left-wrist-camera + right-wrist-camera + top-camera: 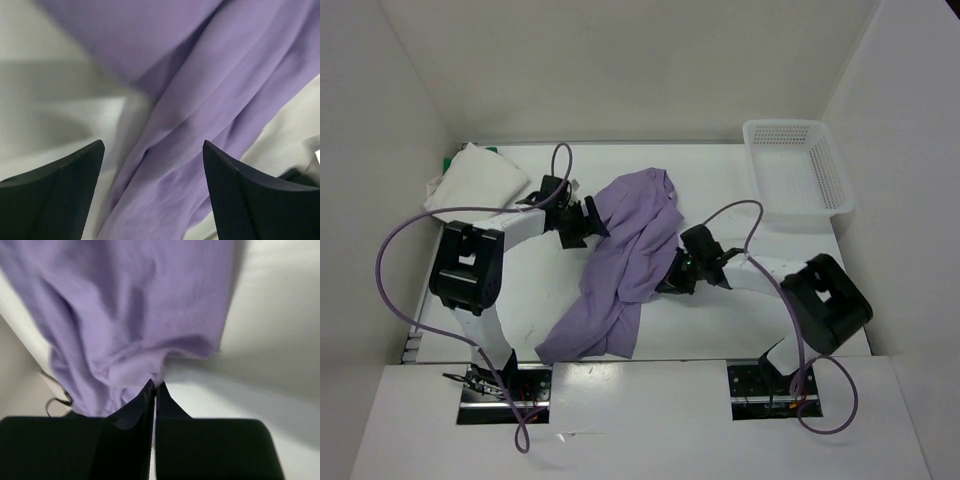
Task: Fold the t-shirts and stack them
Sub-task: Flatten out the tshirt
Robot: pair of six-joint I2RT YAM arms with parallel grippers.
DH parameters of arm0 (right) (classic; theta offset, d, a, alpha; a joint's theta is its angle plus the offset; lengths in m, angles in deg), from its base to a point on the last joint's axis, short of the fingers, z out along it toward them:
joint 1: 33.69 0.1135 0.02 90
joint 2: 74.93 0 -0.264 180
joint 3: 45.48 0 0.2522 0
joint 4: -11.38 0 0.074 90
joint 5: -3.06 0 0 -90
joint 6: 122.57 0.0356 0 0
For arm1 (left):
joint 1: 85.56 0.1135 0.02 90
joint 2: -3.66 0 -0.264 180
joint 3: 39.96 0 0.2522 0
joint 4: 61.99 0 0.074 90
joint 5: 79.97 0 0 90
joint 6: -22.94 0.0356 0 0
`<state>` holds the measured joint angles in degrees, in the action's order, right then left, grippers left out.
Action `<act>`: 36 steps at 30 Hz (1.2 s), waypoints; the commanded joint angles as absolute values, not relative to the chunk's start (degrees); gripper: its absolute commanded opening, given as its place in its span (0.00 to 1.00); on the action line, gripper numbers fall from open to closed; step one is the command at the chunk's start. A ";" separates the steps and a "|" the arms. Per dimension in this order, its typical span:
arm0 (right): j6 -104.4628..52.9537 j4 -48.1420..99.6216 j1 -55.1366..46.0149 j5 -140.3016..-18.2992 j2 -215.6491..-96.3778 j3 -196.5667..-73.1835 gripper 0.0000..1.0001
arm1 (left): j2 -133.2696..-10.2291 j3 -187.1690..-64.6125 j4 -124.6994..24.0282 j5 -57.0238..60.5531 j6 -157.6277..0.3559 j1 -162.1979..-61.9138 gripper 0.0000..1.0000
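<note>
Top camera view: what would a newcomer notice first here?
A crumpled lavender t-shirt sprawls across mid-table, between both arms. The right gripper, jaws shut, pinches its edge; the left gripper hangs open over it. A white basket sits far right.

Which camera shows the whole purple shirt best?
The top camera: the whole purple shirt shows there, crumpled on the table. The two wrist cameras show only close patches of its folds.
</note>
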<state>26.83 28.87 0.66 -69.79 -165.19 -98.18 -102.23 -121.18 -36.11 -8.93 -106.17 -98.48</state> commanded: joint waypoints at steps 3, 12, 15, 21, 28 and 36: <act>18.51 40.41 -9.93 -76.83 -150.55 -102.13 0.00 | -95.85 -113.50 -31.54 -12.13 -101.34 -98.39 0.87; 10.23 44.40 -25.78 -70.24 -144.81 -100.38 0.00 | -101.46 -113.21 -33.55 -15.58 -99.93 -101.73 0.25; 10.94 41.94 -25.78 -68.84 -145.94 -99.76 0.00 | -104.44 -121.43 -34.43 -12.47 -101.07 -100.60 0.03; 10.41 40.88 -25.78 -68.74 -149.55 -103.27 0.00 | -115.95 -151.94 -29.35 -11.60 -104.84 -97.51 0.00; 10.94 40.35 -25.78 -66.73 -150.69 -104.50 0.00 | -120.02 -161.50 -26.52 -14.67 -105.38 -93.91 1.00; 7.25 42.89 -25.78 -66.73 -150.69 -103.98 0.00 | -96.41 -126.71 -40.13 -11.33 -110.82 -80.91 0.99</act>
<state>10.00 41.92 -25.90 -67.35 -150.85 -102.44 -106.88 -133.86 -34.47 -12.50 -107.79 -85.79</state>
